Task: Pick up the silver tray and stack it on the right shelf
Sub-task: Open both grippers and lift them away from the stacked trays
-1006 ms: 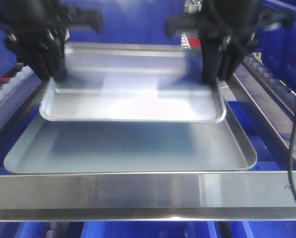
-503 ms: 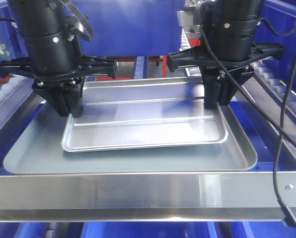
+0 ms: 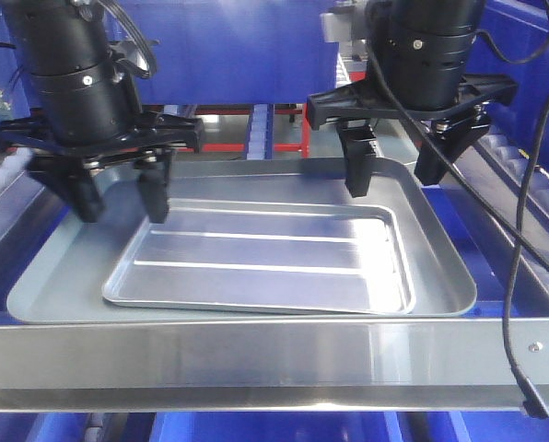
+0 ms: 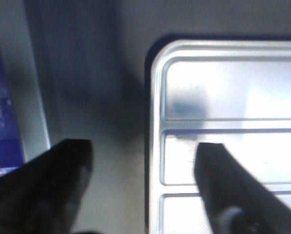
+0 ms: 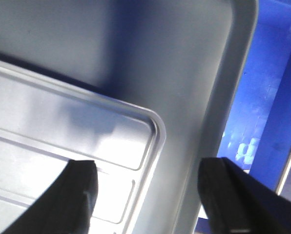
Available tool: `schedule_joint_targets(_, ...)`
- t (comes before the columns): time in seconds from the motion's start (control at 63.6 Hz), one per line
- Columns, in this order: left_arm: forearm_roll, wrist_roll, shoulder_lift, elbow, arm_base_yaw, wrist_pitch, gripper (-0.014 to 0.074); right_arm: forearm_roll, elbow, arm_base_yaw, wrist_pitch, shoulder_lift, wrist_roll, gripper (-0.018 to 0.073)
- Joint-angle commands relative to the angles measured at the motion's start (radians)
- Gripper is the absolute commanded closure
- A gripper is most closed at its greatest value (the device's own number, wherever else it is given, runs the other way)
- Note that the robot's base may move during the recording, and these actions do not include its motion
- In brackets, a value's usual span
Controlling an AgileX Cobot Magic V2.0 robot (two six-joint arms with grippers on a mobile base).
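Note:
The silver tray [image 3: 265, 258], shiny with two long ridges, lies flat inside the larger dull grey tray [image 3: 58, 276] on the right shelf, behind its broad steel front bar [image 3: 256, 359]. My left gripper [image 3: 118, 198] hangs open just above the tray's left end, touching nothing. My right gripper [image 3: 396, 170] is open above the tray's far right corner. In the left wrist view the left gripper [image 4: 140, 148] straddles the silver tray's [image 4: 223, 97] left rim over the grey tray [image 4: 96, 73]. The right wrist view has the right gripper [image 5: 150, 168] spanning the silver tray's [image 5: 62, 117] corner and the grey tray's wall [image 5: 184, 73].
White roller tracks run along the right side [image 3: 505, 147] and the left side [image 3: 7, 166]. Blue bins [image 3: 228, 46] stand behind and below, with a red frame [image 3: 284, 120] at the back. A black cable [image 3: 523, 276] dangles at the right over the front bar.
The silver tray, held raised by both grippers a second ago, came down into the grey tray. Both grippers have let go, opened and moved down; the tray lies nearer the front bar.

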Motion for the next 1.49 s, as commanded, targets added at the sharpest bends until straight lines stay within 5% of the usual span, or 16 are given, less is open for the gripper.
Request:
schedule_joint_targets(0.0, 0.011, 0.004, -0.053, -0.029, 0.003, -0.018, 0.0131, -0.018, -0.035, -0.002, -0.036, -0.072, -0.010, 0.0009)
schedule_joint_targets(0.173, 0.011, 0.004, -0.099, -0.029, -0.001, 0.008, 0.0134, 0.001, -0.035, 0.002, -0.011, -0.122, -0.010, 0.0032)
schedule_joint_targets(0.314, 0.013, 0.004, -0.193, -0.024, -0.008, 0.022, 0.0169, 0.001, -0.033, 0.014, 0.037, -0.182, -0.010, 0.0181)
schedule_joint_targets(0.566, 0.029, 0.004, -0.449, 0.160, -0.025, -0.051, 0.0494, 0.000, 0.082, 0.068, 0.031, -0.311, -0.011, 0.0518)
schedule_joint_targets(0.723, 0.031, 0.004, -0.624, 0.354, -0.025, -0.136, 0.0706, -0.015, 0.225, 0.105, -0.053, -0.418, -0.011, 0.0504)
schedule_joint_targets(1.132, 0.069, 0.014, -1.074, 0.758, -0.025, -0.298, 0.0697, -0.050, 0.658, 0.124, -0.363, -0.780, -0.011, 0.0504)
schedule_joint_targets(1.352, 0.017, 0.207, -1.350, 0.798, -0.025, -0.243, 0.0697, -0.085, 0.814, 0.124, -0.429, -1.040, -0.012, 0.0504)
schedule_joint_targets(1.478, -0.031, 0.241, -1.471, 0.798, -0.025, -0.222, 0.0697, -0.102, 0.865, 0.124, -0.440, -1.210, -0.012, 0.0504)
